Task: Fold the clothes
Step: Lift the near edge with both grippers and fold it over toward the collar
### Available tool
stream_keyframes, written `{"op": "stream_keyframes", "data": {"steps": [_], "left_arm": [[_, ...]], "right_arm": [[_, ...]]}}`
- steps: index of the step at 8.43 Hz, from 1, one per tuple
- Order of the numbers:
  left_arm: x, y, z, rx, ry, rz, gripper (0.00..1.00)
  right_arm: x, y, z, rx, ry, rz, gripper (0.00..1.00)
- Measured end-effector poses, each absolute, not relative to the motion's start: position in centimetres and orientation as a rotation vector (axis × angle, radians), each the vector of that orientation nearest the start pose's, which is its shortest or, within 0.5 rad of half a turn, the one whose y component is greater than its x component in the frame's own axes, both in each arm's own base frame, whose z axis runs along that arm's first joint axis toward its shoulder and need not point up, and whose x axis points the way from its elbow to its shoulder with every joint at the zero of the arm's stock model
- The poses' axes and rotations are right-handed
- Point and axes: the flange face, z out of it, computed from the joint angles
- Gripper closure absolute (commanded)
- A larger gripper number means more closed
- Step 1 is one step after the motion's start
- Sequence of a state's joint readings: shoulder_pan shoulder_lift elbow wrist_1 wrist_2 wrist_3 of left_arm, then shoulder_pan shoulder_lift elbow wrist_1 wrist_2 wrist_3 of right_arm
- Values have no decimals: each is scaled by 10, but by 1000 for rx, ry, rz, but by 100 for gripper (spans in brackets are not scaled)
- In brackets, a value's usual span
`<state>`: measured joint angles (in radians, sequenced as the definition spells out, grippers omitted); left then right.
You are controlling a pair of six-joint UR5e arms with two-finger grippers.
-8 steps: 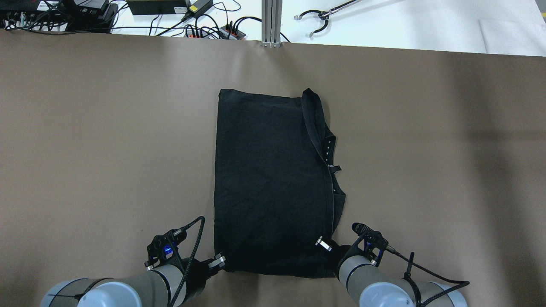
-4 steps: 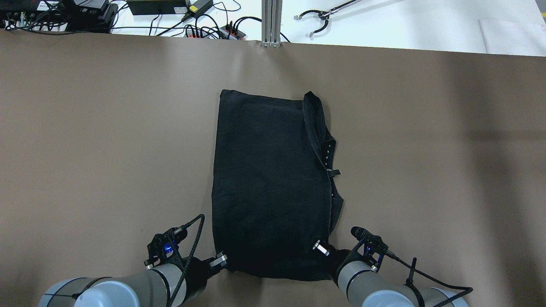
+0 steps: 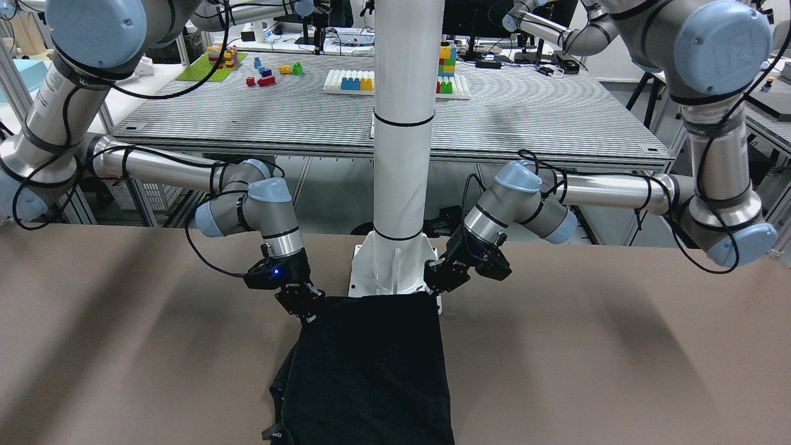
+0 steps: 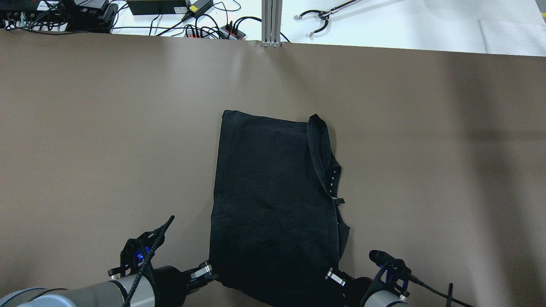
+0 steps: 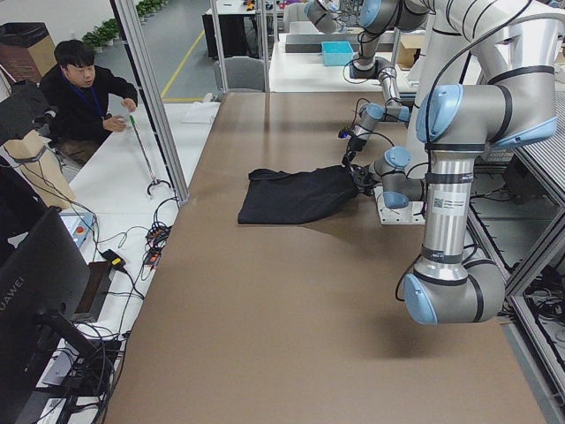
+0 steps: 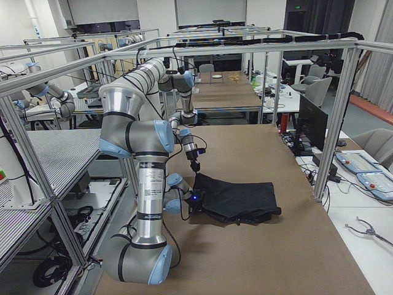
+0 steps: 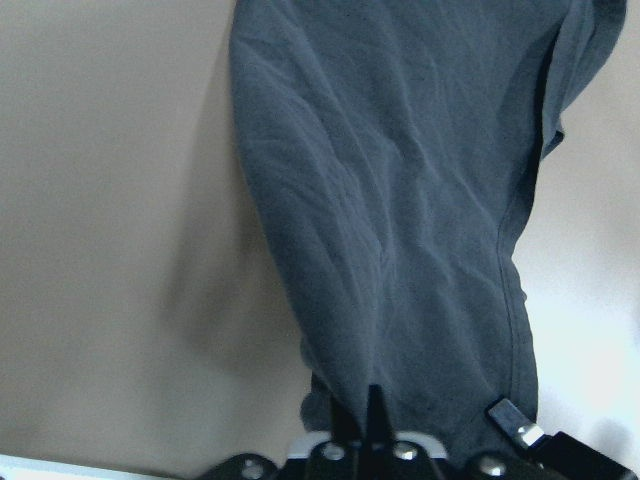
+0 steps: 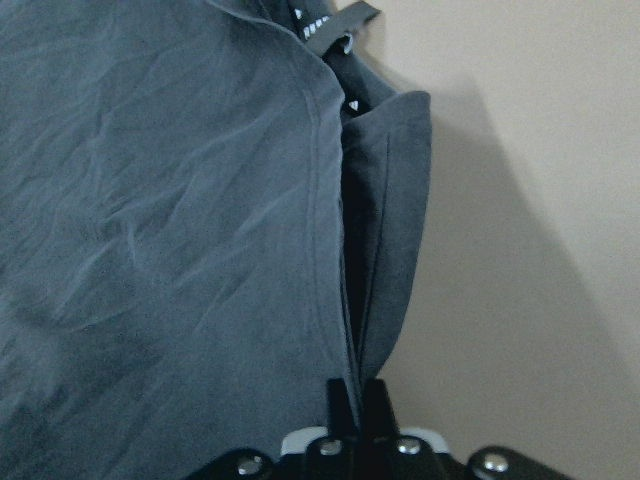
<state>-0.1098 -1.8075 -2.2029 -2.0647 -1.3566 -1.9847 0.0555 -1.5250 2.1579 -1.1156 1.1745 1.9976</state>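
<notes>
The black cloth (image 4: 273, 204) lies on the brown table (image 4: 85, 128) and stretches away from both sets of jaws. Its near edge is raised and pulled taut between them. The left gripper (image 4: 212, 273) is clenched on the near left corner. The right gripper (image 4: 332, 275) is clamped on the near right corner, where a doubled strip of fabric runs off from its fingers (image 8: 350, 395). The white pillar (image 3: 401, 123) stands just behind both grippers.
</notes>
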Motion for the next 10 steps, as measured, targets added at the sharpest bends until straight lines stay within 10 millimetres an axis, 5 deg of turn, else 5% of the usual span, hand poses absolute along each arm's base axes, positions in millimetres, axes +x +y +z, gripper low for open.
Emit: {"op": "stream_keyframes", "data": {"steps": [1, 3, 6, 10], "left_arm": [[432, -207, 184, -21, 1386, -576, 100], [406, -254, 157, 51, 1353, -570, 100], [389, -356, 143, 145, 1231, -596, 100], [419, -487, 144, 259, 1067, -635, 100]], "right_arm": [[-438, -191, 302, 146, -1154, 632, 100], [-436, -213, 275, 179, -1155, 630, 100], [-439, -300, 216, 268, -1062, 686, 100], [-467, -414, 212, 348, -947, 713, 100]]}}
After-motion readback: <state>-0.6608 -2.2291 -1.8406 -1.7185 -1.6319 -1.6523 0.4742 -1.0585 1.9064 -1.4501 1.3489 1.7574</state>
